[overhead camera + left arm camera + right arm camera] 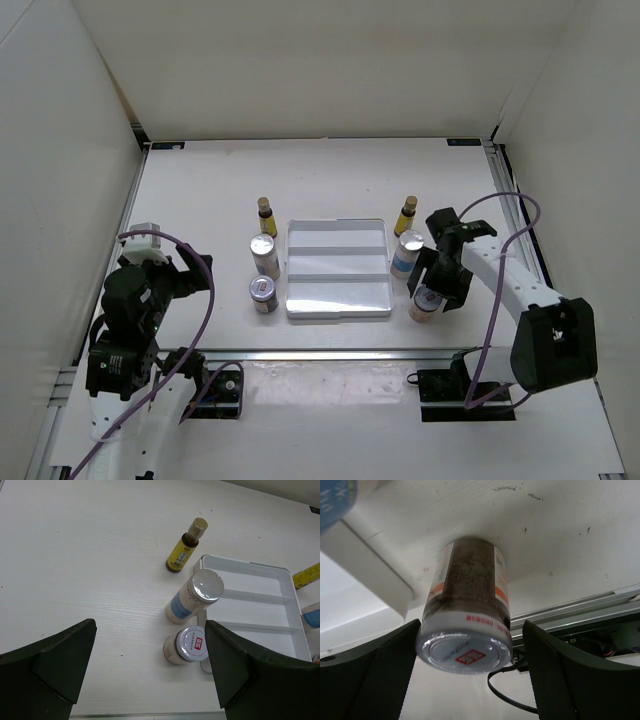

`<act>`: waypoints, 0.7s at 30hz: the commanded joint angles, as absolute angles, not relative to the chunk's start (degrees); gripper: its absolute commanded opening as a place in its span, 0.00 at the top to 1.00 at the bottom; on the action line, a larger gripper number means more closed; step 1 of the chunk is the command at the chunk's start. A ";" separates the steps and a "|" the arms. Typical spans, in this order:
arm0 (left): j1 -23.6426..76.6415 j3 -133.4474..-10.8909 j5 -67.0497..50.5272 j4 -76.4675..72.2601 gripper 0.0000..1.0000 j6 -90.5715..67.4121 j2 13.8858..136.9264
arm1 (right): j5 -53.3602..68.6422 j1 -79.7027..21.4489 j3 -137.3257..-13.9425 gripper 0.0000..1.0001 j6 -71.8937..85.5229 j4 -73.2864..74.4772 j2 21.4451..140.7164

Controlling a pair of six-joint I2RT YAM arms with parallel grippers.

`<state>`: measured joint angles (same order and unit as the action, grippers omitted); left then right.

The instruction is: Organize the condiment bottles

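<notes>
White walls [300, 60] box in a white table [200, 190]. The stepped white tray [337, 305] sits mid-table. My right arm [520, 290] reaches in to the tray's front right corner. My left arm [125, 320] sits at the left edge, well apart from the bottles.

Right gripper [470, 625]: jaws wide, one on each side of the front right jar [470, 580], which has brown contents, an orange-banded label and a silver lid. I see a gap between the jar and one finger, so it's not clamped. The other finger is at the lid's edge; I can't tell if it touches. The jar stands upright on the table just beside the tray corner.

Left gripper [150, 625]: fully spread, holding nothing, facing the left group.

All six condiment bottles are upright on the table outside the tray, three per side.
- Left, back to front: left yellow bottle [265, 214], rear left jar [264, 252] with a blue label, and front left jar [263, 293] with a red mark on its lid.
- Right, back to front: right yellow bottle [406, 216], rear right jar [407, 252] with a blue label, then the straddled one.
</notes>
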<state>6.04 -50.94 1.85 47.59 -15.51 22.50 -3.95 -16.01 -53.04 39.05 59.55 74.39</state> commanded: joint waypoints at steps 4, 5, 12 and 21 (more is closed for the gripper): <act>5.62 -50.45 1.14 46.76 0.00 -15.91 23.20 | -6.86 -18.89 -51.15 0.25 41.04 55.55 75.94; 5.62 -50.45 1.14 46.76 0.00 -15.91 23.20 | -6.86 -19.59 -51.15 0.28 41.57 55.55 75.94; 5.62 -50.45 1.14 46.76 0.00 -15.91 23.20 | -11.85 -24.34 -54.83 0.60 43.24 59.22 74.62; 5.62 -50.45 1.14 46.76 0.00 -15.91 23.73 | -20.03 -36.38 -66.17 0.92 47.28 66.88 70.93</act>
<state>6.04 -50.94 1.85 47.57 -15.73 22.85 -15.22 -33.56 -60.29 44.53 63.48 72.95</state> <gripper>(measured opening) 1.000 0.680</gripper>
